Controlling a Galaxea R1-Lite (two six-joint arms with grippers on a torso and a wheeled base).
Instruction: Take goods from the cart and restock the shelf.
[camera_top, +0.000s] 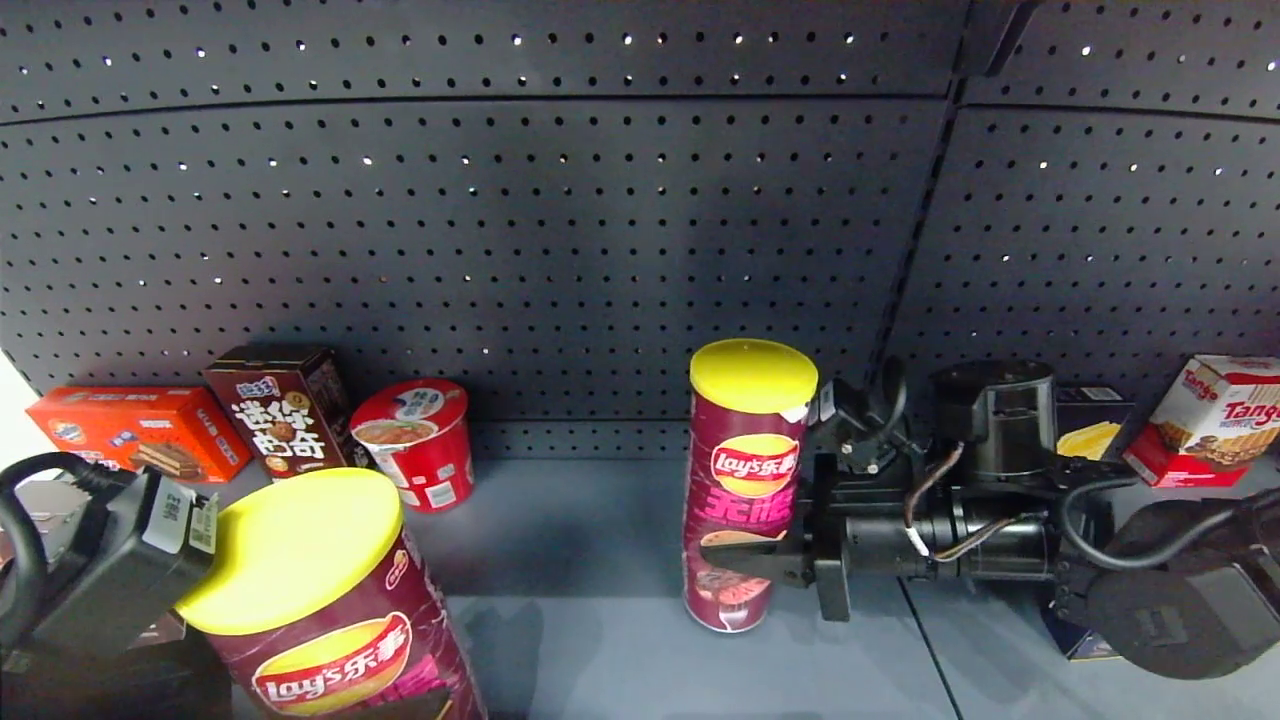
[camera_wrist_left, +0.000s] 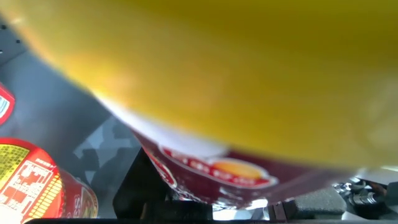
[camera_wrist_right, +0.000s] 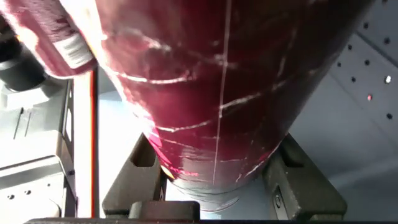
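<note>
The right can (camera_top: 745, 480) is being pinched low on its body by the right gripper (camera_wrist_right: 214, 186) and is standing upright on the shelf (camera_top: 600, 640). At its 8 o'clock, the left can (camera_top: 320, 600) is being clamped, tilted, by the left gripper (camera_wrist_left: 217, 208).

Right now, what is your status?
Right gripper shut on upright can at shelf. Left gripper shut on second can. Noodle cup behind, apart.

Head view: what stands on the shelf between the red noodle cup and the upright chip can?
Nothing. The head view shows bare grey shelf between the red noodle cup and the upright chip can held by the right gripper.
</note>
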